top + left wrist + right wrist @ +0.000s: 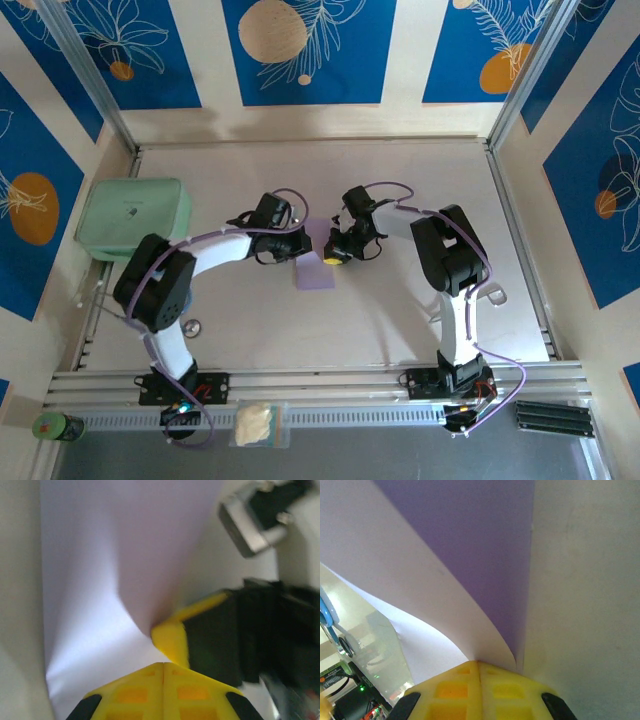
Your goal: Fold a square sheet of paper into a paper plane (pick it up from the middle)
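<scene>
The thin pale lilac square sheet of paper (315,270) bows up over the middle of the pale tabletop (400,320), nipped at opposite edges by the fully closed left pincer (163,670) and right pincer (479,666), so any uneven pull could tear it, slip it free or skew the crease.

Bare table (400,320) near, right; mint-green box (133,217) blocks far left; left jaws, right jaws crowd centre together.

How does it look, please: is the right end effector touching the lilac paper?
Touching. The right wrist view shows the right end effector closed on the square sheet of paper, its curled edge running into the seam between the fingers.
</scene>
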You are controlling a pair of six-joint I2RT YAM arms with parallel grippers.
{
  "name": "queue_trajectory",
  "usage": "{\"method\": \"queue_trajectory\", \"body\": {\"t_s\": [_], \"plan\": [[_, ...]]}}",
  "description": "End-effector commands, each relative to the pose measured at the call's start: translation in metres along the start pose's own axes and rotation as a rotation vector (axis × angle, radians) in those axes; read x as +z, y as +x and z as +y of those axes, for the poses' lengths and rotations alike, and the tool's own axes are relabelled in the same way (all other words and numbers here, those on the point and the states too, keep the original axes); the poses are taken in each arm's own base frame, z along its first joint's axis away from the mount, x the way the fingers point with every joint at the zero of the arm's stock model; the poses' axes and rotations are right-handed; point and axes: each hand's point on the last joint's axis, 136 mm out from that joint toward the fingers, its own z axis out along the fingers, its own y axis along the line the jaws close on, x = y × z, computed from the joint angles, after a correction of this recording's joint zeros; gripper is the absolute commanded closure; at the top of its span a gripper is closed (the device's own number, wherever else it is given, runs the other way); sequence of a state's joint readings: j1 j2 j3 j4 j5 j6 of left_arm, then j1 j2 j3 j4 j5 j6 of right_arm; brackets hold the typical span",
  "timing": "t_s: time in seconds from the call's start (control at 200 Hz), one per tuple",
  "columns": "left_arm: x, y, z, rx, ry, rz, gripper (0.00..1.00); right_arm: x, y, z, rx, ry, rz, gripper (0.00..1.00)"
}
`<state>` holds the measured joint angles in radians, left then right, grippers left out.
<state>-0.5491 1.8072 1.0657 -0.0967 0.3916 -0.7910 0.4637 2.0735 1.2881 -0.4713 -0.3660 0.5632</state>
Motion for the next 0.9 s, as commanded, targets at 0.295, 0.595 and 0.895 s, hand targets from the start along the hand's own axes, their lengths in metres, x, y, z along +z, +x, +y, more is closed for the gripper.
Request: {"method": "queue_trajectory", "body": {"t_s": [0.295, 0.595, 0.895], "plan": [[0.027, 0.001, 0.091, -0.249, -0.145, 0.009, 0.92, 0.03, 0.05, -0.126, 0.153, 0.461, 0.139, 0.98], [-0.016, -0.01, 0.072, -0.193, -0.087, -0.014, 0.88, 0.025, 0.051, -0.127, 0.164, 0.476, 0.146, 0.98], [0.003, -0.025, -0.005, -0.089, 0.113, -0.005, 0.87, 0.027, 0.053, -0.129, 0.169, 0.477, 0.156, 0.98]]}}
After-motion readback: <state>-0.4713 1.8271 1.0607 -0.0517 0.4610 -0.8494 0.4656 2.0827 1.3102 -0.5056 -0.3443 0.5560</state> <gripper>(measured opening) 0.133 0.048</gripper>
